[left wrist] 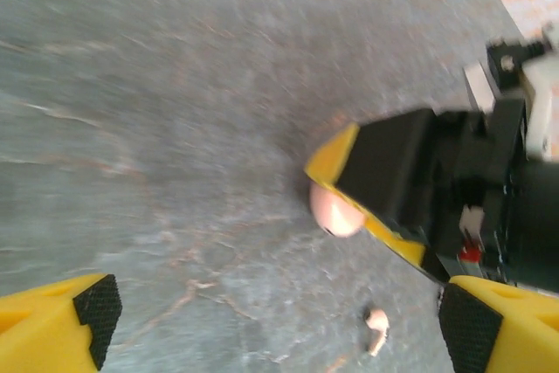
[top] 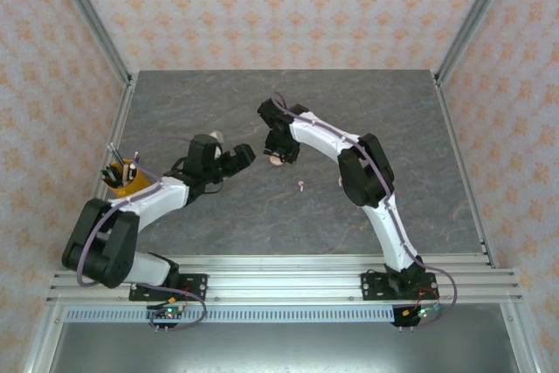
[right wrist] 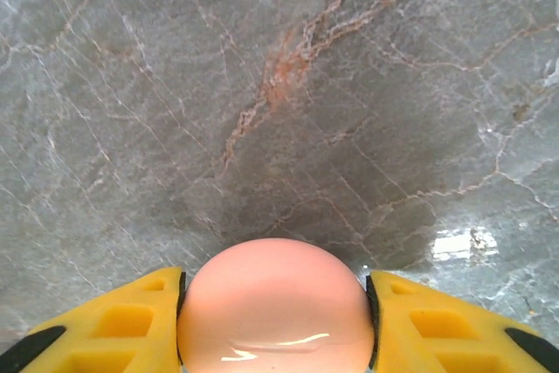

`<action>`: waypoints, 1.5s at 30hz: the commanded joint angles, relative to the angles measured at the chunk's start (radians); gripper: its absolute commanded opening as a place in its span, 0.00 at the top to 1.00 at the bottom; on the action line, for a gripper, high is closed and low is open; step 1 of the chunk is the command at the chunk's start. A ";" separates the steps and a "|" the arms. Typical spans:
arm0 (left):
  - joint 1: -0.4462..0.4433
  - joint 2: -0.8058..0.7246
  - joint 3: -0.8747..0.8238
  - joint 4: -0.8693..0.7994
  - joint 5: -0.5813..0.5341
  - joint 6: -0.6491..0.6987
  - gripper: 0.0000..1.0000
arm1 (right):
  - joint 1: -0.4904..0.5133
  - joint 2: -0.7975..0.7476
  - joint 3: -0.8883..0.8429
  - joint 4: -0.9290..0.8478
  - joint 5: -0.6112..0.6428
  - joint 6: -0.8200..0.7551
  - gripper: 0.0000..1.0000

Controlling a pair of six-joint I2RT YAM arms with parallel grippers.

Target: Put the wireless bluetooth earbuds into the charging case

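Observation:
A pale pink round charging case sits between my right gripper's yellow fingers, with both pads against its sides. From above, that gripper points down at mid-table with the case under it. In the left wrist view the same case shows beneath the right gripper's yellow finger. Two pale pink earbuds lie loose on the table, a little nearer than the case. My left gripper is open and holds nothing; it hovers just left of the case.
A yellow cup of pens stands at the left beside the left arm. A small pale object lies just behind the left wrist. The grey marble table stretches open to the back and right.

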 commanded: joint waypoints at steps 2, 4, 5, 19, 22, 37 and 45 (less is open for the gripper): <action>-0.067 0.096 0.001 0.215 0.060 -0.018 0.10 | -0.013 -0.058 -0.030 0.041 -0.041 0.051 0.59; -0.087 0.138 -0.007 0.287 0.057 -0.032 0.15 | -0.020 -0.061 -0.043 0.055 -0.059 0.066 0.59; -0.094 0.157 -0.012 0.315 0.051 -0.037 0.17 | -0.026 -0.063 -0.049 0.061 -0.069 0.075 0.59; -0.133 0.293 -0.034 0.484 0.006 -0.050 0.36 | -0.059 -0.104 -0.117 0.130 -0.160 0.144 0.60; -0.134 0.310 -0.026 0.496 0.003 -0.050 0.37 | -0.059 -0.118 -0.126 0.134 -0.168 0.151 0.61; -0.134 0.359 0.005 0.566 -0.043 -0.071 0.46 | -0.059 -0.151 -0.161 0.187 -0.231 0.213 0.62; -0.134 0.349 0.023 0.567 -0.051 -0.070 0.47 | -0.059 -0.159 -0.180 0.196 -0.235 0.221 0.62</action>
